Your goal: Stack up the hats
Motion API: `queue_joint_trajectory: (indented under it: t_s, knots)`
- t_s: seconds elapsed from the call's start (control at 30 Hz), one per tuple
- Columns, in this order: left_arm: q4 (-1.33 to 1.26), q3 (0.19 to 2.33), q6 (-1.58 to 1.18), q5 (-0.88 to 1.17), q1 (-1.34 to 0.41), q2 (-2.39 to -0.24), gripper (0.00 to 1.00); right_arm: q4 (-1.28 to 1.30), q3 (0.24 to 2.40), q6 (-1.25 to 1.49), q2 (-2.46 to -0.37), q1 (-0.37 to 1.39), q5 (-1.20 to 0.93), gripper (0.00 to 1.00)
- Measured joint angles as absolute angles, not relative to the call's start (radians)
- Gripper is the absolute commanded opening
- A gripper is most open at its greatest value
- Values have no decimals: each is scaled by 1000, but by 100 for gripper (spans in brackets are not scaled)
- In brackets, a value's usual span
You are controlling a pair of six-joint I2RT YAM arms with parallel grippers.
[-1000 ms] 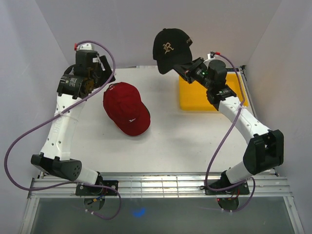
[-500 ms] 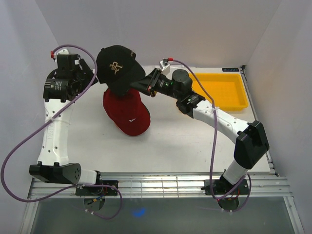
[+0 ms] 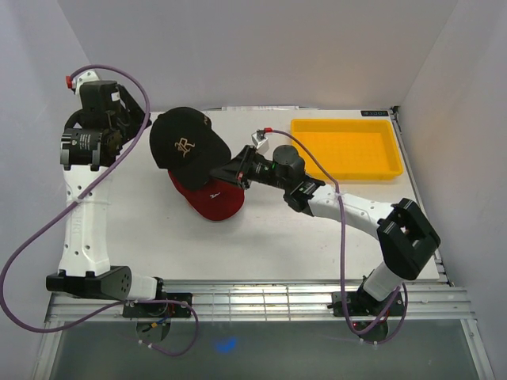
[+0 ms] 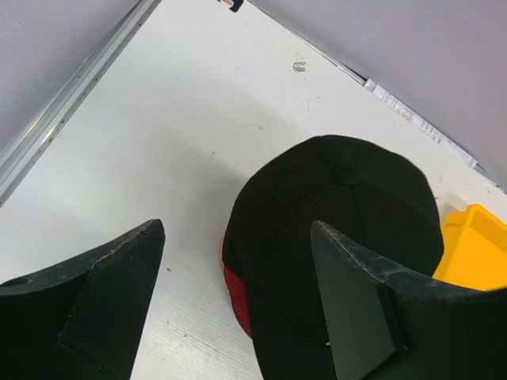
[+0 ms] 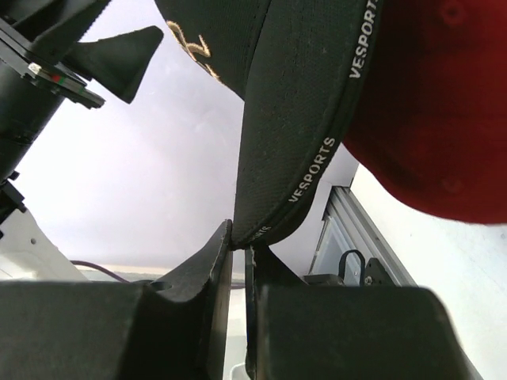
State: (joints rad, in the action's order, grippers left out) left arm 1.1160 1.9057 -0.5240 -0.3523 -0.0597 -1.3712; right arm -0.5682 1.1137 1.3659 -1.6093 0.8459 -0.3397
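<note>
My right gripper (image 3: pixel 230 172) is shut on the brim of a black cap with a gold emblem (image 3: pixel 187 146). It holds the cap over the red cap (image 3: pixel 212 199), which lies on the white table. In the right wrist view the brim (image 5: pixel 301 127) is pinched between my fingers (image 5: pixel 210 269), with the red cap (image 5: pixel 436 111) beside it. My left gripper (image 3: pixel 127 123) is open and empty, raised at the far left. In the left wrist view the black cap (image 4: pixel 341 229) covers most of the red cap (image 4: pixel 236 305) between my fingers (image 4: pixel 119 293).
A shallow yellow tray (image 3: pixel 344 149) sits at the back right of the table; its corner shows in the left wrist view (image 4: pixel 475 245). White walls enclose the table on three sides. A metal rail (image 3: pixel 253 297) runs along the near edge.
My right arm has swung left from over the tray, carrying the black cap, and lowered it toward the red cap. My left arm has drawn back to the left.
</note>
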Motion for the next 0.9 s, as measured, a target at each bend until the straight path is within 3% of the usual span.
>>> queue_joint_trajectory:
  t_s: [0.67, 0.9]
  knots:
    - [1063, 1827, -471, -225, -60, -1409, 84, -876, 787, 1484, -1512, 846, -313, 8]
    - [1047, 1826, -445, -189, -60, -1435, 85, -959, 768, 1528, -1555, 851, -330, 8]
